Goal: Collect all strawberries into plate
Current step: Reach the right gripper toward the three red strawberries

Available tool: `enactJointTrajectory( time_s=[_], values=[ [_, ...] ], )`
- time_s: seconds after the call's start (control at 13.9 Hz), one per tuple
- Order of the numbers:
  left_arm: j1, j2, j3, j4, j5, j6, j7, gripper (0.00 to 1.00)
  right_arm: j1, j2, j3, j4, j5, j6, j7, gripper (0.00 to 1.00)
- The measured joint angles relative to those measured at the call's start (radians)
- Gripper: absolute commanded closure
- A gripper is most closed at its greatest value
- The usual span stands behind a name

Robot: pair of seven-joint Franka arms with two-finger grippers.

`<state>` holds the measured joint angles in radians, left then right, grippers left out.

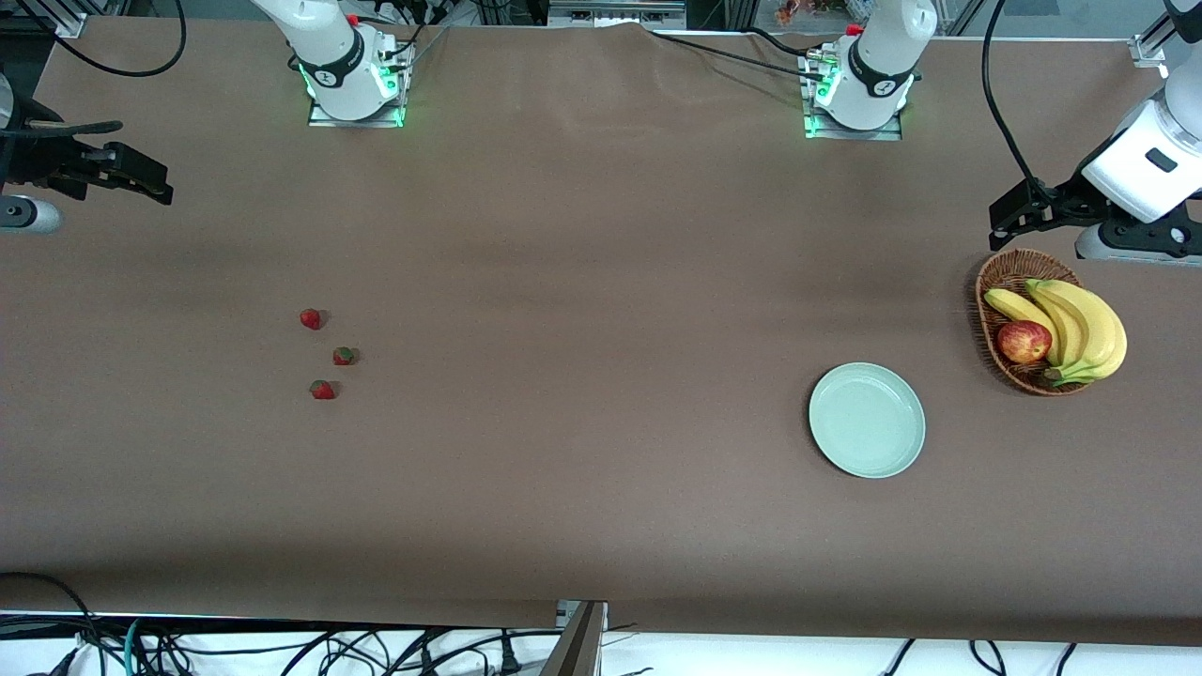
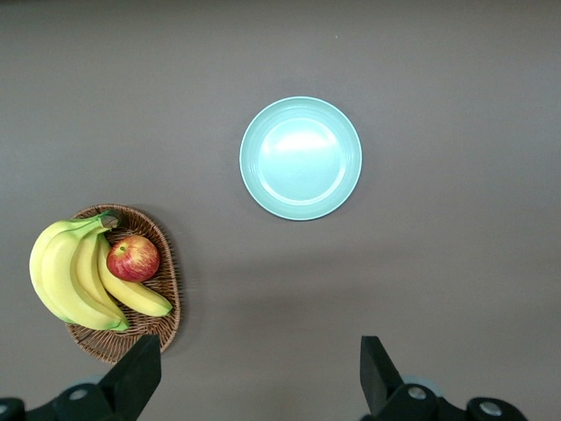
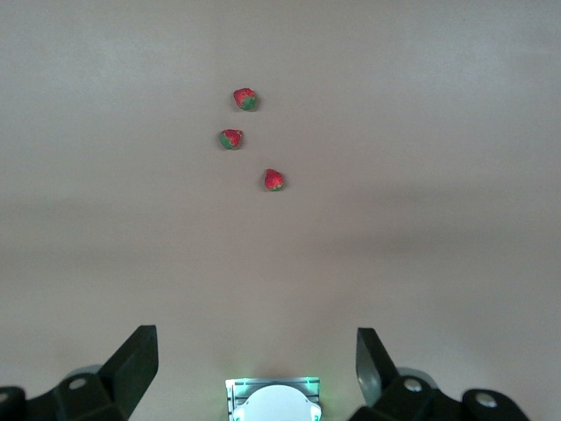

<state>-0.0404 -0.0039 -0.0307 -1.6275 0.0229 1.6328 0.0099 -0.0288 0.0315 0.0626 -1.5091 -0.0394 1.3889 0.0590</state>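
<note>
Table (image 1: 601,235): strawberries (image 1: 325,357) well apart from plate (image 1: 867,420), grippers up.

Three strawberries (image 1: 324,355) lie close together on the worktop (image 1: 582,282) toward the right arm's end. The plate (image 1: 867,420) lies well apart toward the left arm's end, near a basket (image 1: 997,282) holding bananas (image 1: 1080,329) and an apple (image 1: 1024,342).

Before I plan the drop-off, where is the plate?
In the front view the plate lies bare toward the left arm's end of the table, beside the basket and nearer the camera than it.
</note>
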Motion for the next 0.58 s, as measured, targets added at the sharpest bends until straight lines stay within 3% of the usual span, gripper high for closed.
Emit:
enactJointTrajectory(
  time_s=[0.58],
  values=[
    [0.0,0.0,0.0,0.001,0.0,-0.002,0.0,0.0,-0.005,0.006,0.0,0.0,0.006,0.01,0.0,0.0]
  ],
)
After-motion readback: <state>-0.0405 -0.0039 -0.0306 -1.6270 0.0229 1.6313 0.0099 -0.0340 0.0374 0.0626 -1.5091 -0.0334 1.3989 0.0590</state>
